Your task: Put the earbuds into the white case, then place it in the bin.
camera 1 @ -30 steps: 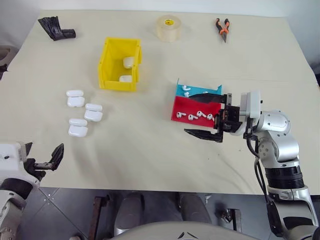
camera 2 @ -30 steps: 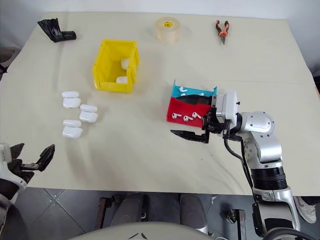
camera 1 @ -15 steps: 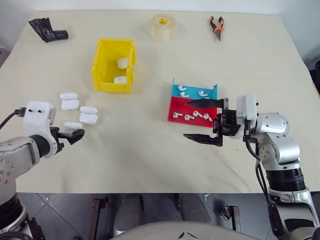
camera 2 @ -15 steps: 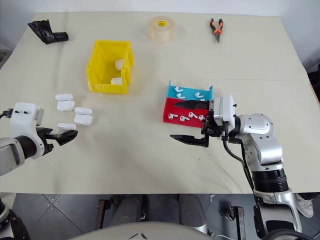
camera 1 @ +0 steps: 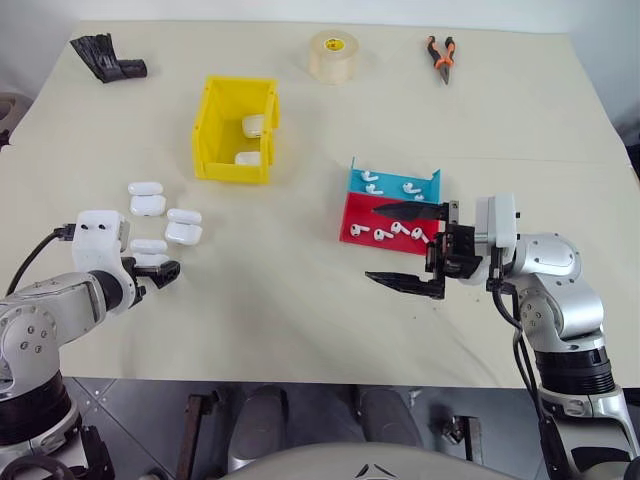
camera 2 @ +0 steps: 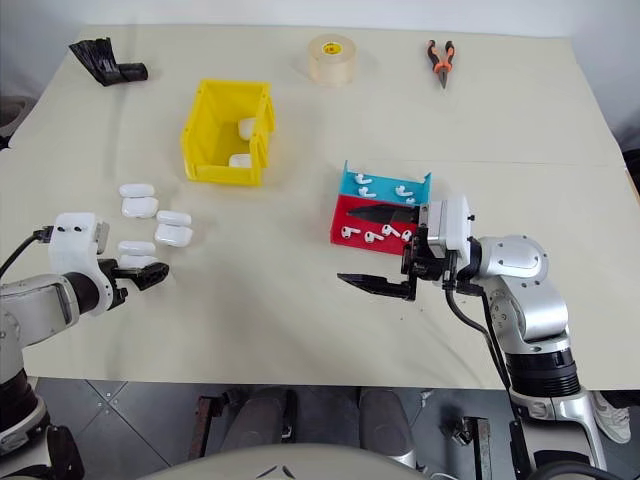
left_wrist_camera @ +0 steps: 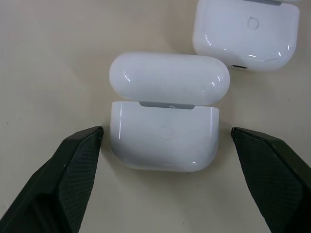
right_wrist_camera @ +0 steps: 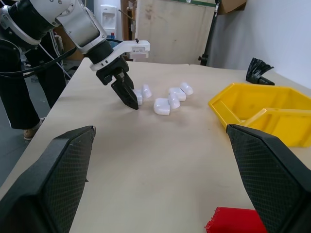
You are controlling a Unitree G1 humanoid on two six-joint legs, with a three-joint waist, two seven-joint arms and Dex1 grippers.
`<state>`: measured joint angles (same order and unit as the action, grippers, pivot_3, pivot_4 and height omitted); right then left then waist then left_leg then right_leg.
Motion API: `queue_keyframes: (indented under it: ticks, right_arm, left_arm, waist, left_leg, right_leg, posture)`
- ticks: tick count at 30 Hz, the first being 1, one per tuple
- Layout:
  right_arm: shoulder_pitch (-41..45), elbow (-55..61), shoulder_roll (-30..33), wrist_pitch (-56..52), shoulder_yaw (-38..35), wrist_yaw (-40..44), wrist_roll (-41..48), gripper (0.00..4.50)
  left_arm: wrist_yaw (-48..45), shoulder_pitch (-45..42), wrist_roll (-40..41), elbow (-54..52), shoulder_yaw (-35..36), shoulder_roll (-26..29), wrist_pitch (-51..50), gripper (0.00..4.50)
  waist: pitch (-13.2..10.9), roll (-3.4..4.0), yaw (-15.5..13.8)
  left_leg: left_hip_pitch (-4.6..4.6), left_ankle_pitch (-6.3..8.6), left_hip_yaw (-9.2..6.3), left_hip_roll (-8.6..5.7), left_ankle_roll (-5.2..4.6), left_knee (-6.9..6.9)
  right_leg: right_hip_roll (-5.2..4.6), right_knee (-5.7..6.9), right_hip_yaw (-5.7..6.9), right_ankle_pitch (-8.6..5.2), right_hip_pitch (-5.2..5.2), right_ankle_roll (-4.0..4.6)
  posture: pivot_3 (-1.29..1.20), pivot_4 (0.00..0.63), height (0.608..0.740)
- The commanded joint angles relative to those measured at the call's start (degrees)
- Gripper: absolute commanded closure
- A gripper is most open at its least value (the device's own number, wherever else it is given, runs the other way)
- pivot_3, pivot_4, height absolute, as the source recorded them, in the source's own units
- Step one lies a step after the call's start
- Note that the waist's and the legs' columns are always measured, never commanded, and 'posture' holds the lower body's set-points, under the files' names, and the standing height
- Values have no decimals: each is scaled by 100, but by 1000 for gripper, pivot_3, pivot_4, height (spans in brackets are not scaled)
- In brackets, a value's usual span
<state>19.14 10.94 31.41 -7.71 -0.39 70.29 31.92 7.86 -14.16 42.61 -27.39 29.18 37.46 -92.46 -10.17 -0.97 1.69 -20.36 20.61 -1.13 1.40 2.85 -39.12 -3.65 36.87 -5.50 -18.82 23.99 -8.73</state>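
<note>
Left claw point(left_wrist_camera: 165, 145) spread, straddling open white case point(left_wrist_camera: 165, 114), no contact. Right claw point(camera 1: 405, 247) spread, empty, over red tray's point(camera 1: 365, 215) 6 o'clock edge, partly hiding earbuds point(camera 1: 385, 233). Yellow bin point(camera 1: 237, 130) at 12 o'clock; bare tabletop point(camera 1: 290, 290) between claws.

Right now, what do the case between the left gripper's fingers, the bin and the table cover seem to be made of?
The white case: glossy hard plastic, judging by its sharp highlights. The bin: bright yellow moulded plastic, smooth with a faint sheen. The table cover: matte beige sheet, probably paper or cloth; fold lines show, so I can't tell which.
</note>
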Motion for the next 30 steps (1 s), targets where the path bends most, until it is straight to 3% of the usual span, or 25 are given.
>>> queue_keyframes:
  ticks: [1,5,11,17,21,24,28,30]
  right_arm:
    - [42,174,32,60,-104,-64,68,0]
    - [36,146,-18,140,-76,-115,29,0]
    - [24,111,-66,213,-51,-177,5,0]
    - [30,-12,-109,309,-12,-152,-38,0]
    - [100,-118,-109,336,15,-95,-48,0]
    - [239,-230,-79,314,17,-51,-52,0]
    - [197,-260,163,264,-118,4,-87,0]
    - [-47,-160,433,184,-297,3,-87,0]
  left_arm:
    - [-76,1,54,182,-68,130,-4,31]
    - [-185,25,71,318,-156,205,-4,31]
    - [-251,181,-7,256,-213,368,-4,1717]
    - [-910,718,-67,-349,370,216,378,1718]
    - [-2300,1814,-4,-915,888,75,2191,1718]
    - [-4700,2861,-253,-1302,1211,-378,5180,1718]
    - [-5522,2951,-864,-1050,339,-124,6429,1718]
    - [-5757,2426,-1023,-854,-281,-243,7057,1718]
  waist:
    - [0,0,-1]
    - [1,2,-1]
    - [1,3,1]
    - [2,3,48]
    - [1,3,54]
    - [1,2,77]
    - [-6,18,-40]
    - [-7,30,-110]
  left_leg:
    - [0,0,0,0,0,0]
    - [2,0,1,0,0,0]
    - [2,0,1,-2,0,0]
    - [2,1,5,1,0,10]
    - [0,2,6,19,1,16]
    - [-5,7,15,27,7,17]
    - [3,5,24,17,11,13]
    - [10,7,11,21,8,15]
  right_leg:
    - [0,0,0,0,0,0]
    - [0,2,-1,0,0,0]
    - [-3,1,-2,0,0,0]
    - [-1,-5,-3,-2,1,3]
    - [-2,-17,-2,-4,2,7]
    - [-9,-34,6,-6,2,13]
    - [-10,-62,65,-5,-32,30]
    - [-2,-80,78,-2,-55,35]
  posture:
    - [0,150,740]
    - [0,150,740]
    - [0,150,740]
    - [0,150,740]
    - [0,150,740]
    - [0,150,740]
    - [0,150,740]
    - [0,150,740]
